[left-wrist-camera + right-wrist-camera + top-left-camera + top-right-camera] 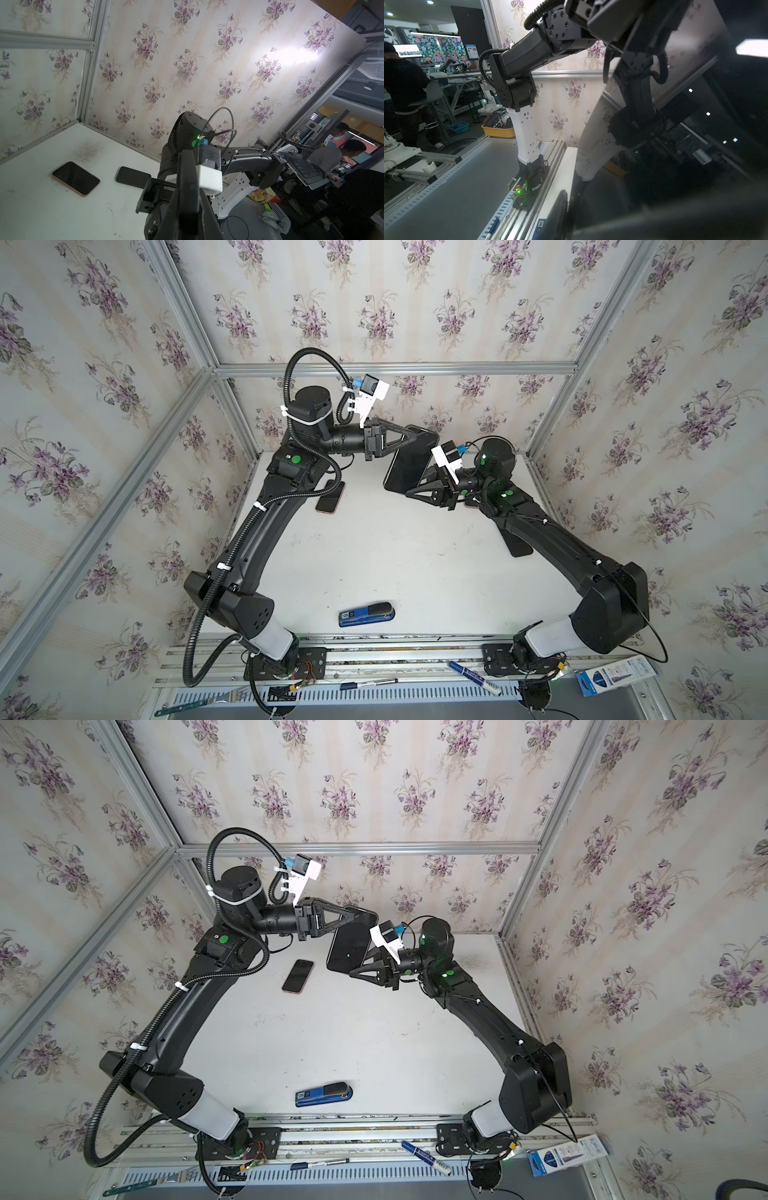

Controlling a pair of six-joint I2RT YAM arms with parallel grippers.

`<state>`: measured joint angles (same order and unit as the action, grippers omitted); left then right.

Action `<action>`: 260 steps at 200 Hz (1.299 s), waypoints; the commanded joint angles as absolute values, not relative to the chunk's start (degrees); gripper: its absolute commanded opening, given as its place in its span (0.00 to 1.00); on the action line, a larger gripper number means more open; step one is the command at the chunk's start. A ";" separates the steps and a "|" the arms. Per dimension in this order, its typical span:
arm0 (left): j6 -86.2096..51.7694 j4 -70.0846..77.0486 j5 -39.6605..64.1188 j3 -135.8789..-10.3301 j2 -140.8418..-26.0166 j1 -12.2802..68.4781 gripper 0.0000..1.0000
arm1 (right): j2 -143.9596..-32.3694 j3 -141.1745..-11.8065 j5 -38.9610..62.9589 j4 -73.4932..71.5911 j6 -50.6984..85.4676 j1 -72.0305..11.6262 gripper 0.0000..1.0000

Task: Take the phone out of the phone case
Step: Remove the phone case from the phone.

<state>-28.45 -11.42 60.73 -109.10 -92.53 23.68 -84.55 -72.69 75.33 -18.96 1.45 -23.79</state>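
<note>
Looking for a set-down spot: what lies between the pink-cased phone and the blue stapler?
Nothing; bare white table between pink-cased phone and blue stapler, shown in both top views.

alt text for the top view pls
A dark phone hangs tilted above a white table between two black robot arms, the left gripper shut on its far end, the right gripper at its near end. A pink-edged phone and a blue stapler lie on the table.
</note>
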 commanded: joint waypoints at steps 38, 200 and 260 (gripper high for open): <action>-35.49 -13.61 65.61 -112.57 -93.84 23.93 0.00 | -82.49 -70.65 67.32 -16.47 -8.44 -23.57 0.30; -41.68 -13.64 59.85 -118.18 -94.37 21.42 0.00 | -79.15 -61.04 54.63 -31.33 9.92 -20.65 0.59; -63.99 -7.18 47.44 -110.95 -90.35 17.23 0.00 | -73.77 -66.83 38.05 -10.93 39.20 -20.65 0.56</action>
<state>-50.65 -13.69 53.65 -114.87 -91.61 18.00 -75.26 -62.70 43.13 -20.34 24.67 -20.56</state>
